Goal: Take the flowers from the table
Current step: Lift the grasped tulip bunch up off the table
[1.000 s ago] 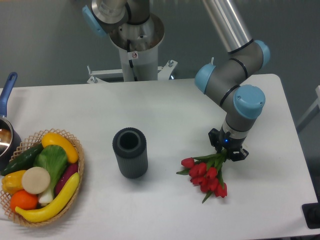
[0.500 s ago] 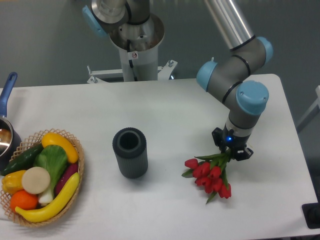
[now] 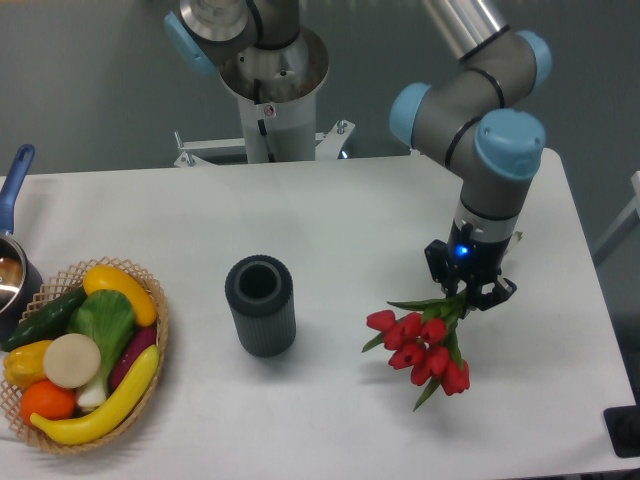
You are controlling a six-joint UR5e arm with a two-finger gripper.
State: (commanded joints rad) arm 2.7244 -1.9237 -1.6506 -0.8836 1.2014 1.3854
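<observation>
A robot arm's gripper (image 3: 468, 296) grips a bunch of red tulips above a white desk (image 3: 330, 215).

Far to the robot's right sit a basket of produce (image 3: 84, 352) and a pot (image 3: 15, 270); nearer right stands a dark ribbed cylinder (image 3: 261, 305). The flowers (image 3: 423, 343) hang just below the gripper, pinched at the stems, blooms drooping right. The top-heavy bunch could slip or swing free if the hold is shallow. The desk is smooth and plain; a grey wall (image 3: 90, 80) lies behind.
</observation>
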